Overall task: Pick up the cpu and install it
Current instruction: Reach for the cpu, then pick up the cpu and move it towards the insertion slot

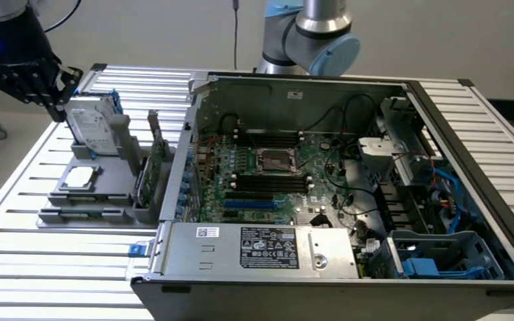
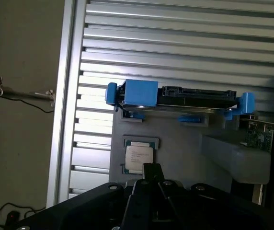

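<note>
The cpu [image 1: 80, 176] is a small flat square chip with a pale silvery top, lying in a recess of the grey holder [image 1: 74, 200] at the exterior view's left. My black gripper [image 1: 57, 107] hangs high above the holder's far end, beside the upright hard drive [image 1: 92, 124]. Seen from the wrist, the cpu [image 2: 139, 155] lies well below my gripper [image 2: 152, 169], whose fingers are shut together with nothing between them. The dark metal-framed socket [image 1: 273, 159] sits in the middle of the motherboard inside the open computer case.
The open case [image 1: 328, 80] has tall metal walls, cables, a power supply [image 1: 266, 247] at the front and blue drive cages [image 1: 444, 254]. A hard drive with a blue frame [image 2: 194, 98] and an upright card [image 1: 156, 167] stand on the holder. The slatted table [image 1: 51, 267] lies all around.
</note>
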